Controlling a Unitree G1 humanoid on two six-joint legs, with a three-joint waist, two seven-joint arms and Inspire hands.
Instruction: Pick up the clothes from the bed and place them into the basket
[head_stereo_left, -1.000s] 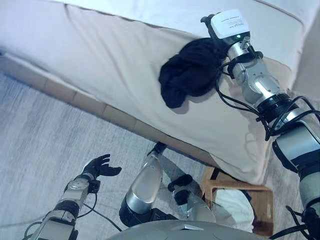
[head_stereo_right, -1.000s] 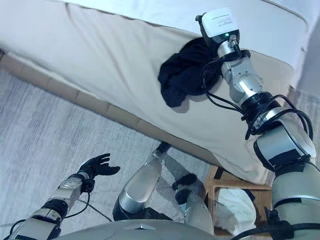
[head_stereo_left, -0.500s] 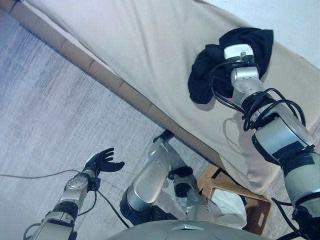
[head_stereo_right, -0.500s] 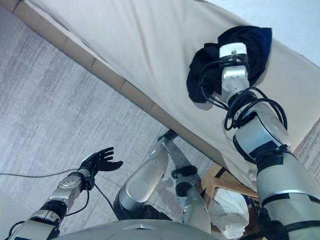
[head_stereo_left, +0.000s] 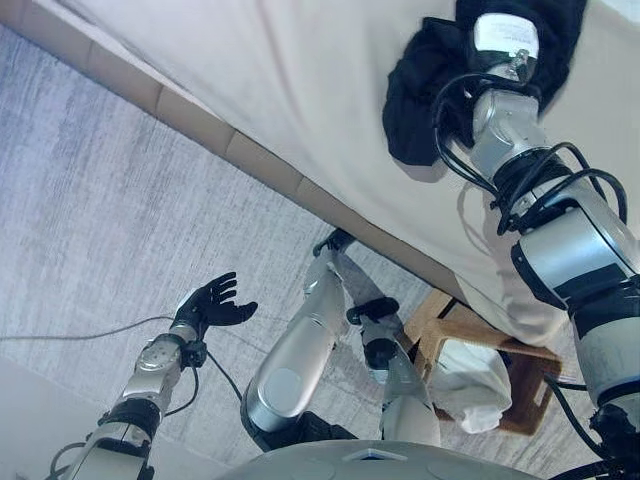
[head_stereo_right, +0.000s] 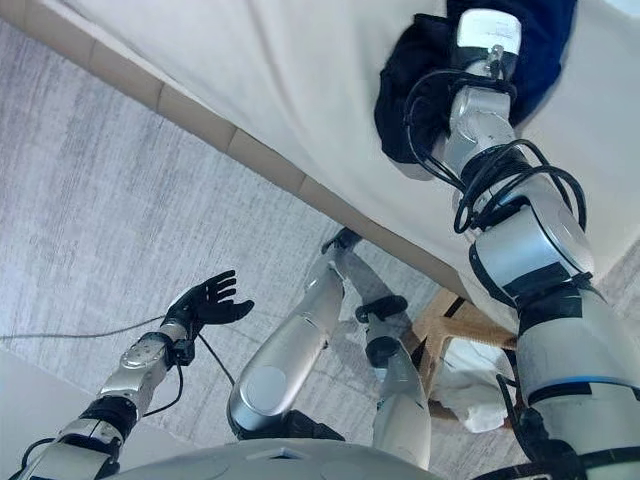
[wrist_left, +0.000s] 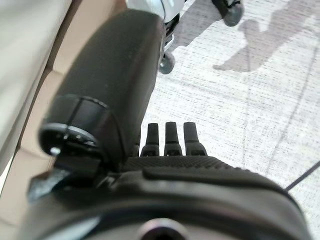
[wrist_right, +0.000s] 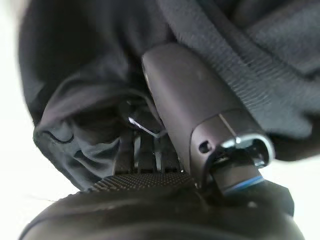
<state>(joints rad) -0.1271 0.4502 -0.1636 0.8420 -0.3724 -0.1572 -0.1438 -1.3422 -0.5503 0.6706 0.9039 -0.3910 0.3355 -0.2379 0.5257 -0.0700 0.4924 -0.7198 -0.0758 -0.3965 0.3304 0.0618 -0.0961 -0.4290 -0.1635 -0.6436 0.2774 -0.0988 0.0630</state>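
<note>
Right hand (wrist_right: 150, 210) lies buried in the black garment (head_stereo_left: 420, 90) at one o'clock on the bed (head_stereo_left: 300, 90), grip indeterminate; left hand (head_stereo_left: 215, 305) open, remote.

No legible text, label, number or sign is seen; faint print on the white wrist camera housing (head_stereo_left: 505, 36) cannot be read.

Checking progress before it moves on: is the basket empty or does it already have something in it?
Not empty: the wooden basket on the floor holds a white garment.
</note>
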